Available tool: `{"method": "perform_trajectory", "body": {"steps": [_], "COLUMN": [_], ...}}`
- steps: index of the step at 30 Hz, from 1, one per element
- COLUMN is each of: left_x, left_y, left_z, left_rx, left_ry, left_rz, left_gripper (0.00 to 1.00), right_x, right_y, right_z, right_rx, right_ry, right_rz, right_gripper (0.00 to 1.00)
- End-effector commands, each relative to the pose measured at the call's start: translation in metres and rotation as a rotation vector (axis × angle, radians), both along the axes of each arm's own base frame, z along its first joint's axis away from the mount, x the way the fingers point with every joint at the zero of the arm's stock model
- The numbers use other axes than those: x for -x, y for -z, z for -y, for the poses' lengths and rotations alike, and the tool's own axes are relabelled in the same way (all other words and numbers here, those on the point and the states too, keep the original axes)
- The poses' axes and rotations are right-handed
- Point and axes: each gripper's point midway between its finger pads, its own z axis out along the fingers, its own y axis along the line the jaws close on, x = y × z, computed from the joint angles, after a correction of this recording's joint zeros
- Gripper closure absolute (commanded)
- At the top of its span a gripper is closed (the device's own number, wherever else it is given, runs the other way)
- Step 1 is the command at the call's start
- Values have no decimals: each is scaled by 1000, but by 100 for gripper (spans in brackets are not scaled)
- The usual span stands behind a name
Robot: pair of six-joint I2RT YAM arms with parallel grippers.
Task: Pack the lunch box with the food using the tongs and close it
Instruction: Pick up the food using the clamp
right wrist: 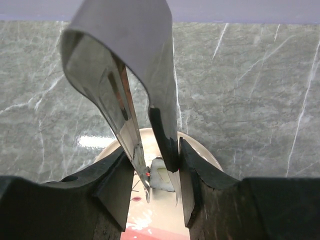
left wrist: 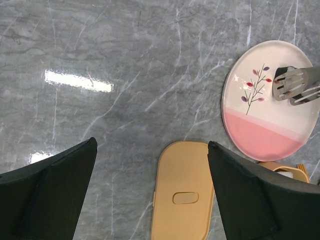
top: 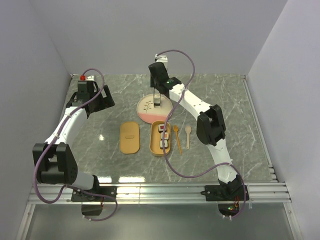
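Observation:
The lunch box base [top: 153, 136] lies open at mid-table with a few pieces of the food [top: 161, 136] inside. Its flat lid [top: 129, 137] lies to the left, and in the left wrist view the lid [left wrist: 184, 192] shows below my open left gripper [left wrist: 151, 142]. Farther back, my right gripper [top: 158, 91] is shut on the tongs [top: 157, 101] and holds them upright over the pink-and-cream plate [top: 145, 108]. In the right wrist view the tongs [right wrist: 125, 75] run down between my fingers [right wrist: 114, 186], their tips on either side of one white piece of the food [right wrist: 161, 175].
An orange spoon [top: 177, 138] and a beige spoon [top: 188, 135] lie just right of the lunch box. The tong tips [left wrist: 296, 87] hang over the plate [left wrist: 260, 115]. Grey walls enclose the marble table on three sides.

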Motion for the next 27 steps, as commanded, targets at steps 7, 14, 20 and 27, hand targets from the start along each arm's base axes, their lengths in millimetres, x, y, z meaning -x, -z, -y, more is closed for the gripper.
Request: {"method": "perform_trajectory", "body": {"steps": [7, 14, 20, 27], "left_x": [-15, -15, -15, -14], "left_y": [-23, -22, -22, -24], "left_z": [0, 0, 0, 2], "left_rx": [-6, -3, -3, 4], "left_ry": [21, 21, 21, 23], "left_rz": [73, 71, 71, 77], "left_gripper": [0, 1, 1, 1], "right_x": [-16, -18, -16, -1], "right_y": [-26, -28, -38, -53], "right_z": [-5, -4, -4, 5], "right_rx": [-19, -18, -28, -32], "right_ry": [-1, -2, -11, -10], "right_rz": [78, 86, 97, 105], "right_gripper": [62, 61, 68, 71]}}
